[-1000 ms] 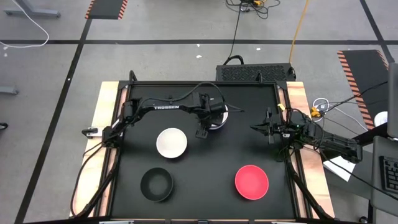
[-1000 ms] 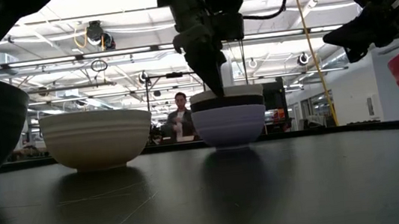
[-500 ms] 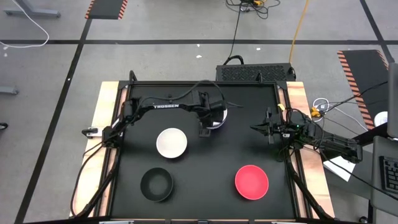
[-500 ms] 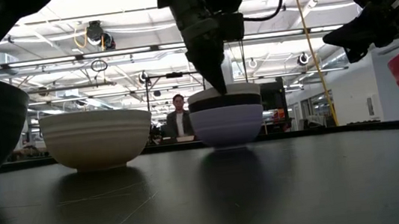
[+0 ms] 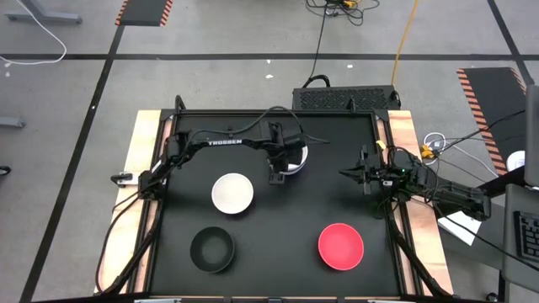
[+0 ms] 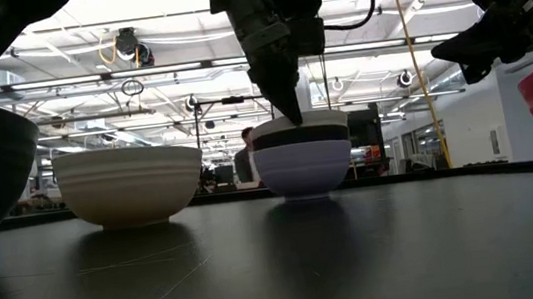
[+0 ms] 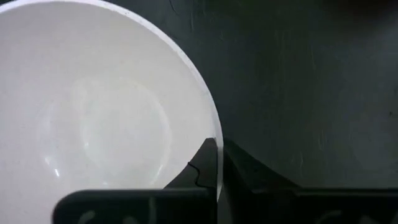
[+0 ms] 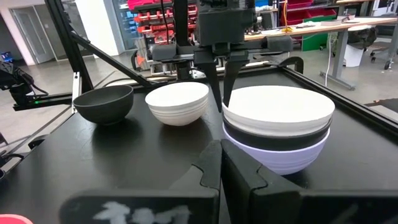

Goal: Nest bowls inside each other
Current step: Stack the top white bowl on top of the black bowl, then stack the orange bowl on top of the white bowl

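Note:
At the table's far middle stands a stack (image 6: 303, 160): a white bowl (image 8: 280, 109) nested in a black bowl (image 8: 273, 140), which sits in a lavender bowl (image 8: 280, 160) whose base is on the black table. My left gripper (image 5: 285, 170) points steeply down at the stack's near rim, shut on the white bowl's rim. Another white bowl (image 5: 232, 193), a black bowl (image 5: 212, 249) and a red bowl (image 5: 340, 246) stand apart, upright on the table. My right gripper (image 5: 347, 174) hovers shut and level near the table's right edge, holding nothing. My left gripper pinches the top white bowl's rim (image 7: 214, 134) on the stack's near side. One finger (image 7: 200, 167) is inside the bowl and the other (image 7: 252, 177) outside. The fingers come from above, slanting steeply down. The bowl sits level in the black bowl below it.
The table has a raised black frame (image 5: 278, 112) with wooden strips at its left and right sides. Bare black tabletop lies between the stack and the red bowl. The room behind shows in the low view.
My left gripper has rolled a little at the wrist while staying at the stack's rim. The bowls and my right arm stand as before.

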Action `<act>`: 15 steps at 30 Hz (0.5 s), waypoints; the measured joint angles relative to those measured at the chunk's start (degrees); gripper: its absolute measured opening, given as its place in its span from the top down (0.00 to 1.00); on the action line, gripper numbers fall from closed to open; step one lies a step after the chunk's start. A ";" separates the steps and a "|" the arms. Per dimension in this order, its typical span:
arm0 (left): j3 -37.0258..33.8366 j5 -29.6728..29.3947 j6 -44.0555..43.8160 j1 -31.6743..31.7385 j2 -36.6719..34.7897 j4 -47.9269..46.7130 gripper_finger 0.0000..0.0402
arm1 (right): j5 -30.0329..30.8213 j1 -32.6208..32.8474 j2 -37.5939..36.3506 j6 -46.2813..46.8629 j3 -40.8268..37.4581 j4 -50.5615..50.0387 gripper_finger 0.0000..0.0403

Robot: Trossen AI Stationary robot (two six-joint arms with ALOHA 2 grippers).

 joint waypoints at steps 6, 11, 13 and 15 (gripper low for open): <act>0.00 0.18 1.75 -0.02 0.00 -1.20 0.80 | 0.00 -0.01 0.00 -0.07 0.00 0.00 1.00; 0.65 -3.09 2.04 -0.07 0.02 -1.59 0.66 | 0.00 0.00 0.00 -0.09 0.00 -0.01 1.00; 1.14 -3.25 2.04 -0.02 -0.34 -1.54 0.60 | 0.00 0.00 0.00 -0.09 -0.02 -0.02 1.00; 1.69 -3.26 2.04 -0.17 -0.69 -1.42 0.55 | 0.00 -0.02 0.00 -0.02 0.00 -0.04 1.00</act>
